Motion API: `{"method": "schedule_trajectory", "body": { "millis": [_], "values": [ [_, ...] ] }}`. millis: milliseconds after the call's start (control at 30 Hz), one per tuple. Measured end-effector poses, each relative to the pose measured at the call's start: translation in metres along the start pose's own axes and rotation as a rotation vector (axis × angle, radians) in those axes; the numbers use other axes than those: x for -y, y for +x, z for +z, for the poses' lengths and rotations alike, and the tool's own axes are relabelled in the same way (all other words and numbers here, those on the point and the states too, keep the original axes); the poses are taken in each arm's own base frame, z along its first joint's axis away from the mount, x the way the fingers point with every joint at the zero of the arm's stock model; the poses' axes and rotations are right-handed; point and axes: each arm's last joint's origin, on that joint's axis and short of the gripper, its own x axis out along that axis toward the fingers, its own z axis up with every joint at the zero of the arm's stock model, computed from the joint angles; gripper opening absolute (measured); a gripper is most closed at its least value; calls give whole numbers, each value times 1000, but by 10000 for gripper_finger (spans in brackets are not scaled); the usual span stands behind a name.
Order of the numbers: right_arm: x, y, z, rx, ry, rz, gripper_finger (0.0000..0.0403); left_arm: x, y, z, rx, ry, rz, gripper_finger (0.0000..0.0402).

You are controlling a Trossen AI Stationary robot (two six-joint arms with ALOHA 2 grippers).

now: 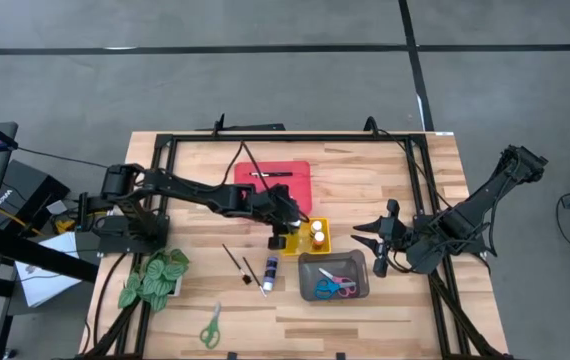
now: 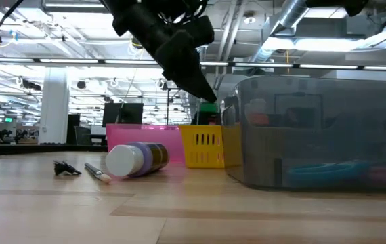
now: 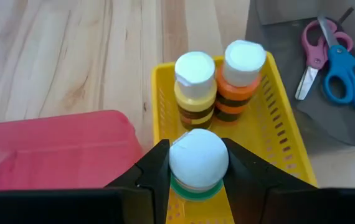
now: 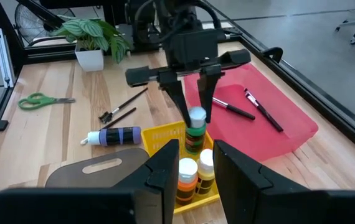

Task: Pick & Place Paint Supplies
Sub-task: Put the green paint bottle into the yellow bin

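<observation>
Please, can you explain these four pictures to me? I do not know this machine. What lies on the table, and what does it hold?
It is a robot with two arms at a wooden table. One camera looks from above, one from table height, and one sits on each wrist.

The left gripper holds a green bottle over the yellow tray, where two bottles already stand. The right gripper waits beside the grey tray, holding nothing.

Also on the table: a red tray, a purple bottle, brushes, green scissors and a plant.

Green bottle [image 3: 197,168], white cap. Yellow tray [image 3: 283,130] holds yellow bottle [image 3: 195,93] and orange bottle [image 3: 238,84], both dark-banded. Red tray [image 1: 295,178]. Grey tray [image 1: 357,262]: pink scissors [image 3: 314,53], blue scissors [image 3: 345,71]. Purple bottle [image 4: 116,135], striped, perhaps dark bands. Green scissors [image 1: 210,326] on pale wood counter [image 1: 405,320].
</observation>
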Motion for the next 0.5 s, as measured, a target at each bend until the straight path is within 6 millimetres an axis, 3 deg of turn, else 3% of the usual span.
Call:
{"method": "schedule_trajectory", "body": {
  "millis": [400,500],
  "values": [
    [0,0,0,0,-8,0,94,-4,5,-2,12,-31,-20,108],
    [0,0,0,0,-8,0,94,-3,9,-10,23,-45,-21,108]
  ]
}}
